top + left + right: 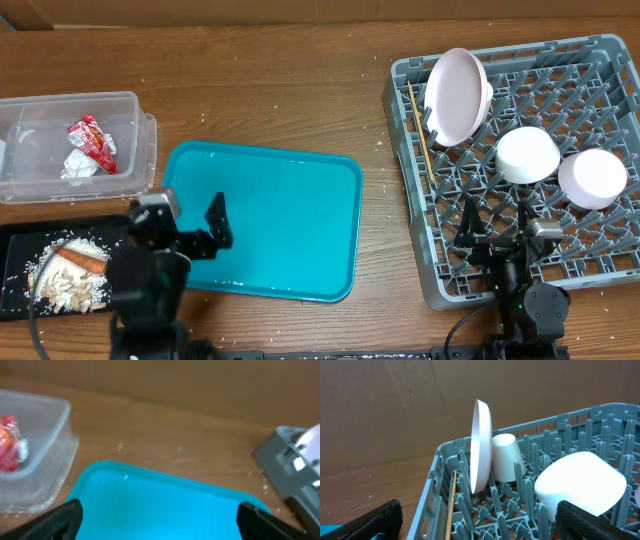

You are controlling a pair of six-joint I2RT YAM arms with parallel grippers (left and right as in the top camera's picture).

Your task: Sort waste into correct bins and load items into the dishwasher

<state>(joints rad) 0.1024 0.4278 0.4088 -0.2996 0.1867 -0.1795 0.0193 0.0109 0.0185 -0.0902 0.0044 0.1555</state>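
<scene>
Currently both tools are unloaded. The left gripper (192,218) hangs over the left edge of the teal tray (290,220), jaws apart. The right gripper (495,225) hangs over the lower edge of the dish rack (410,230), jaws likewise apart.

Sorting appears complete. Verify:
- The red wrapper (92,142) and tissue (78,165) lie in the clear tub (120,100), upper left.
- The carrot (82,260) and rice (60,285) lie on the black tray (15,245), lower left.
- The pink plate (457,95), chopsticks (420,130), white bowl (528,155), small white dish (592,178) and cup (506,457) sit in the rack, at right.

Judged step: withdraw. Lift each arm straight up before retracting. The rack pegs near the right fingers are the main snag risk. Open table (300,80) lies across the upper centre
</scene>
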